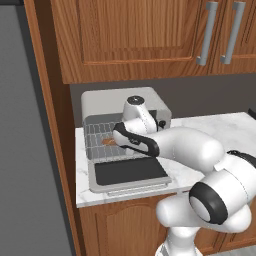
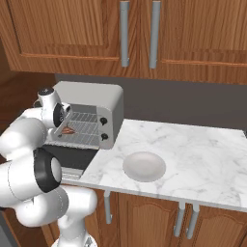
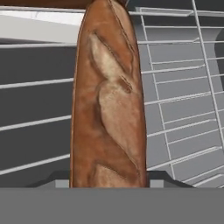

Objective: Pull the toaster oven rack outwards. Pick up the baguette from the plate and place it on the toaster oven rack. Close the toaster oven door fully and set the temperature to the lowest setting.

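The fingers (image 3: 109, 183) are gripping the baguette (image 3: 108, 100), crusty, slashed and brown-orange, just over the thin silver-wire toaster oven rack (image 3: 183, 109). Judged best: lowering until the loaf is resting across the wires before letting go. Well right of the fingers, the smooth off-white plate (image 2: 144, 166) is sitting bare on the marbled counter (image 2: 202, 149).

The white marble desk (image 2: 193, 144) tops wooden base cabinets. The light-grey toaster oven (image 2: 94, 99) stands at its left end against the back wall, its dark-glass door (image 1: 130, 172) folded down flat over the front edge. To the oven's right, near the front edge and well apart from it, sits the off-white plate (image 2: 144, 166).
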Motion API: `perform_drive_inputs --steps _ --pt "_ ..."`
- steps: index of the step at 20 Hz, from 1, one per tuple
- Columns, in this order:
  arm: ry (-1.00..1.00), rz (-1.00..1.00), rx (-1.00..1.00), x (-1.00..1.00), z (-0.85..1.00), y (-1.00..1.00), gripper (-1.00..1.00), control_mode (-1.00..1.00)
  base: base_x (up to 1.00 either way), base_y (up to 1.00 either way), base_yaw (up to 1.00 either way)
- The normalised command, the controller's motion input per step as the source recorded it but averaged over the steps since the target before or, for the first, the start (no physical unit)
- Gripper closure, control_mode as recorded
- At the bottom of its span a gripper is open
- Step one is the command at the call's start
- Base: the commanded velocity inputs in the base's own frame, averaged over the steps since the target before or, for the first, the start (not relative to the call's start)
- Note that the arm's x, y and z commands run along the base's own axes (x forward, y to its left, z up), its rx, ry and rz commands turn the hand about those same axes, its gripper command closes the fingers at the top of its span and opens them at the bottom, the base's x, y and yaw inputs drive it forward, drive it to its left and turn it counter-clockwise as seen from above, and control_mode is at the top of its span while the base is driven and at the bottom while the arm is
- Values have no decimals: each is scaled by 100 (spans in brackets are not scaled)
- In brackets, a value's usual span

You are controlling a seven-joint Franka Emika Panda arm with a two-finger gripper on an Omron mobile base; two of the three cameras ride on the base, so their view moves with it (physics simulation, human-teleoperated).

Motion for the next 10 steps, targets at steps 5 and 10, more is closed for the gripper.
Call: perform_drive_inputs --steps 5,10 --pt "0 0 0 0 12 0 -100 -100 0 0 0" --pt "0 0 0 -2 48 0 -100 -100 0 0 0"
